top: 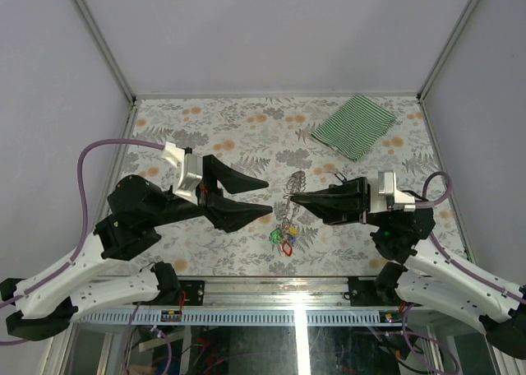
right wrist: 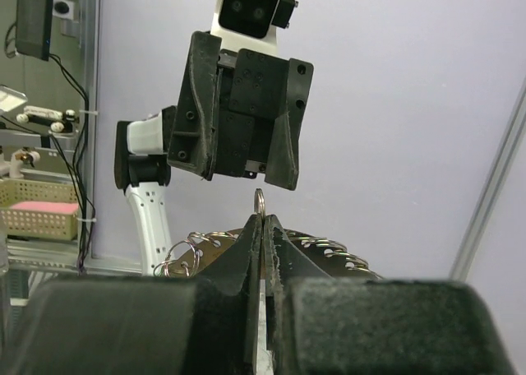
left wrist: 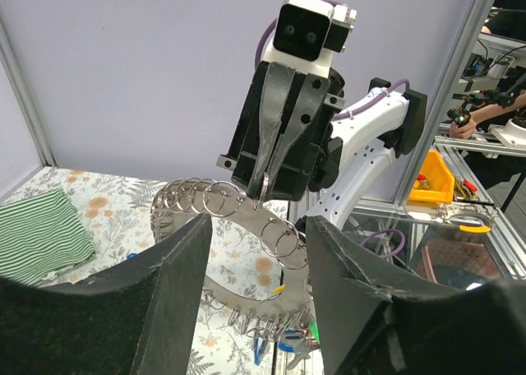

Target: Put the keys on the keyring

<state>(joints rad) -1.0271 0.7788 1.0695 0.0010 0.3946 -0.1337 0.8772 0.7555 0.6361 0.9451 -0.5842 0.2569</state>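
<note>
The keyring [top: 294, 183] is a grey metal band lined with small split rings. It hangs tilted between the two grippers. My right gripper [top: 293, 198] is shut on one small split ring [right wrist: 260, 201] at the keyring's upper edge and holds it up. The band [right wrist: 362, 260] shows behind its fingers. Several keys [top: 284, 238] with red, green, blue and yellow tags dangle from the low end, also in the left wrist view [left wrist: 283, 342]. My left gripper [top: 269, 196] is open and empty, with its fingertips just short of the keyring [left wrist: 246, 219], not touching it.
A green-striped cloth [top: 353, 125] lies at the back right of the flower-patterned table [top: 205, 128] and shows in the left wrist view [left wrist: 37, 231]. The enclosure's frame posts and grey walls stand round the table.
</note>
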